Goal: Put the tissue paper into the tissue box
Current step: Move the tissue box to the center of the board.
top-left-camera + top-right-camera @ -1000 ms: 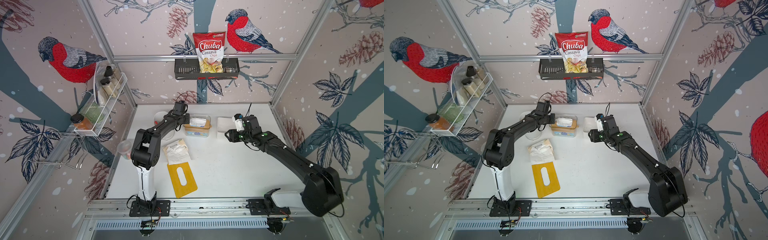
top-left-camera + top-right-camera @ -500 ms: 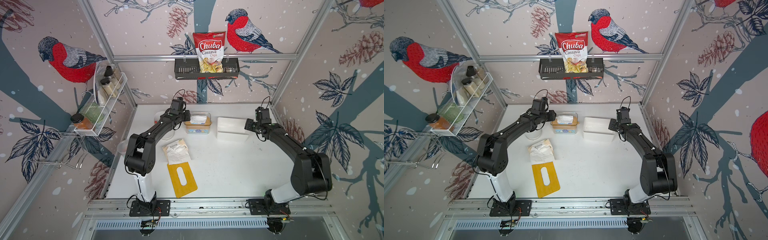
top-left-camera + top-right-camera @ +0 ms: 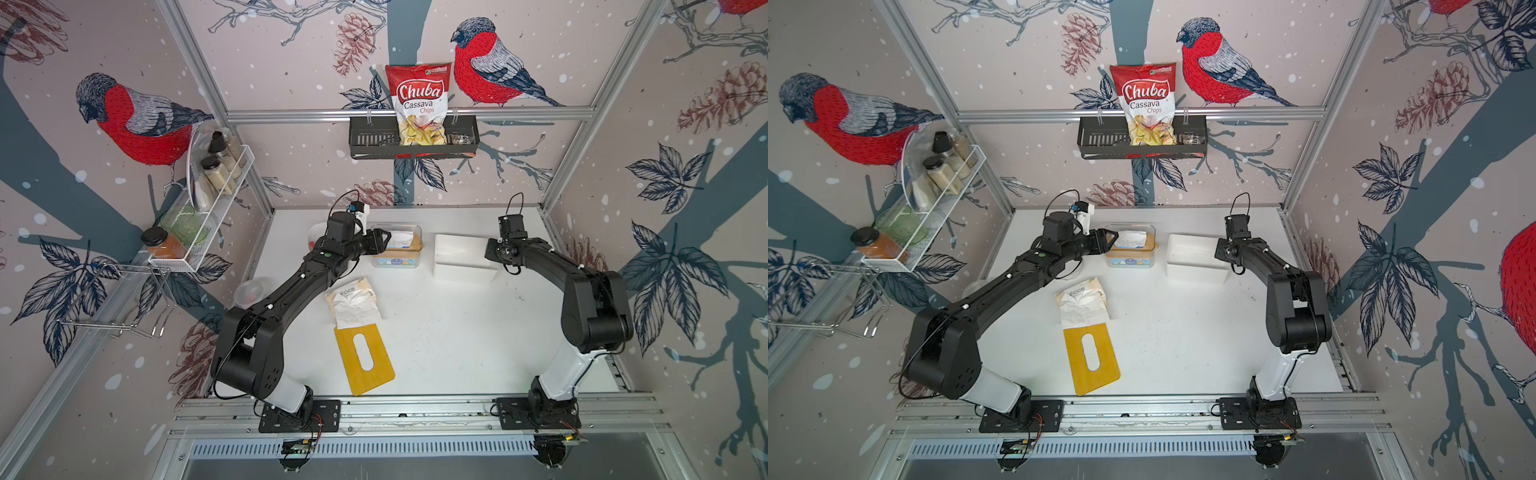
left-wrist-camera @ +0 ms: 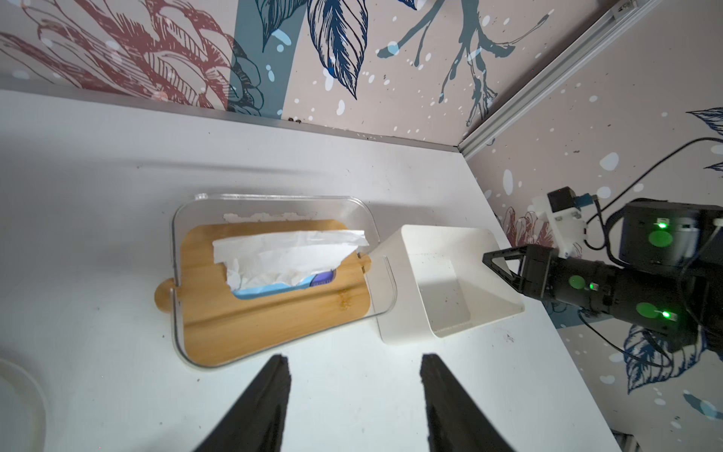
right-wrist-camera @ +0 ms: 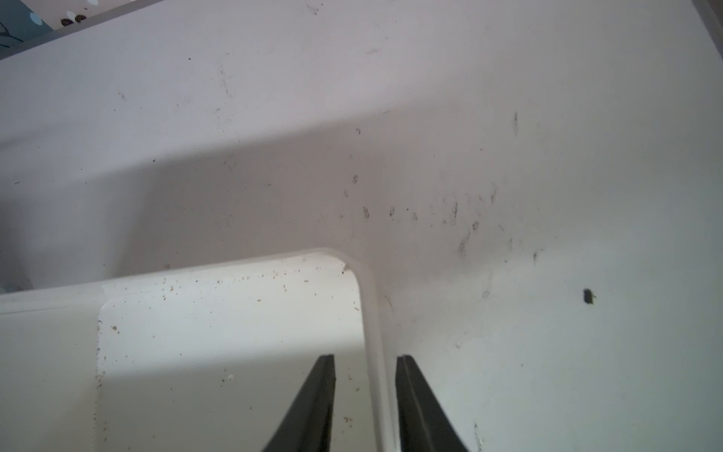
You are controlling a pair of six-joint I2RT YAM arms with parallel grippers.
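Nearest, slotted wooden lid [image 3: 365, 359] flat on worktop [image 3: 457, 340], tissue paper pack [image 3: 355, 305] touching its far end. Beyond: my left hand [image 4: 352, 358] open, empty, beside clear tissue box [image 3: 397, 249]; my right hand [image 5: 365, 358] straddles white tissue box [image 3: 463, 257] wall, and I cannot tell if it clamps.

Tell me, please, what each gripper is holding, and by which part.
Nothing is held. The left gripper is open and empty; the right gripper straddles one wall of the white box, unclamped.
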